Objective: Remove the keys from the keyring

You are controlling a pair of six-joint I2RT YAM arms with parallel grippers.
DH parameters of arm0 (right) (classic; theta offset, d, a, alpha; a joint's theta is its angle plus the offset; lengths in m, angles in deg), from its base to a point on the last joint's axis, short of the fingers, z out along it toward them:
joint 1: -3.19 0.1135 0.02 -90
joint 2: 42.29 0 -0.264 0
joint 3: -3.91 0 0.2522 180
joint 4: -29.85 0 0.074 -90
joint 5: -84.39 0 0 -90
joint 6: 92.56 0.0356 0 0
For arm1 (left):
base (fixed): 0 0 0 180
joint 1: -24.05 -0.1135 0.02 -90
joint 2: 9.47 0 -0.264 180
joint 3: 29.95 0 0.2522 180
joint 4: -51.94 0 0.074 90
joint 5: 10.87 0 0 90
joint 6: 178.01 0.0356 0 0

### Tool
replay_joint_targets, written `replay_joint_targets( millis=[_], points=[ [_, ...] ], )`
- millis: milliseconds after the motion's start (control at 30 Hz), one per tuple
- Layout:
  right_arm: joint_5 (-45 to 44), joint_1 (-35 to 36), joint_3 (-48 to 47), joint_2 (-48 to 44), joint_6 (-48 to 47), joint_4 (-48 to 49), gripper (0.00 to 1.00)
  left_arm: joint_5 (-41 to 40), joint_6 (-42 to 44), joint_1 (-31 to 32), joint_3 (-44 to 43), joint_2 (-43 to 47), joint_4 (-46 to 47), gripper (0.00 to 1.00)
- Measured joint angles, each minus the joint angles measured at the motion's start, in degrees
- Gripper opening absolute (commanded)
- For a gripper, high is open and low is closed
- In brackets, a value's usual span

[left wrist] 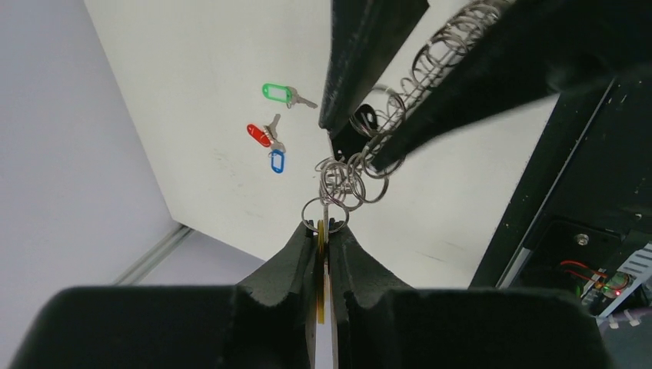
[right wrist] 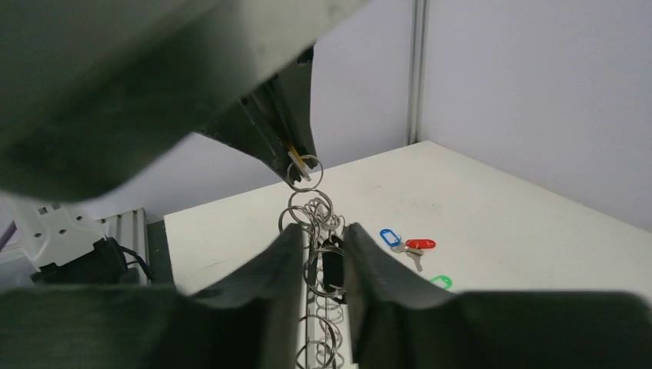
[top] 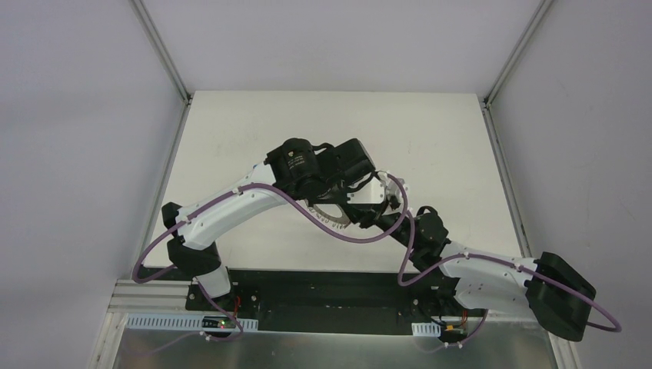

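Note:
The keyring (right wrist: 319, 330), a silver ring edged with small wire loops, stands on edge between the fingers of my right gripper (right wrist: 323, 234), which is closing on it; a black tag (right wrist: 332, 269) hangs there too. In the left wrist view the keyring (left wrist: 430, 61) runs up to the right between the right gripper's fingers (left wrist: 361, 61). My left gripper (left wrist: 324, 227) is shut on the yellow-tagged key (left wrist: 321, 254), which still hangs from a small loop (left wrist: 324, 211) at the ring's end. Green (left wrist: 277, 93), red (left wrist: 259, 134) and blue (left wrist: 277, 160) tagged keys lie loose on the table. In the top view only an arc of the keyring (top: 327, 217) shows under the wrists.
The white table (top: 430, 154) is walled by grey panels on three sides. A black base plate (top: 330, 284) with cables runs along the near edge. The loose keys (right wrist: 407, 244) lie beyond the grippers and are hidden under the left arm in the top view.

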Motion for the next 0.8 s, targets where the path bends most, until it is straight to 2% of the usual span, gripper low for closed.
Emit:
replay_joint_targets(
  millis=[67,100,200,300,533,800],
  points=[
    [-0.1,0.0,-0.3,-0.2,-0.3,-0.7,0.17,0.9,-0.1,0.0,0.0,0.0,-0.4,0.00],
    [0.0,0.0,-0.4,-0.6,-0.4,-1.4,0.21,1.0,-0.2,0.0,0.0,0.0,-0.4,0.00],
    [0.8,-0.1,-0.7,-2.3,-0.5,-4.5,0.48,1.5,-0.2,0.0,0.3,0.3,-0.2,0.00],
    [2.5,-0.1,-0.8,-4.2,-0.3,-8.0,0.60,2.0,-0.2,0.0,1.9,1.4,0.5,0.00],
    [3.7,-0.1,1.5,-7.6,0.1,-9.1,0.61,2.1,-0.2,0.1,2.6,2.2,2.3,0.00],
    [2.7,-0.1,4.3,-16.6,-0.8,-14.9,0.61,2.1,-0.2,0.1,3.6,2.2,3.0,0.00]
  ],
)
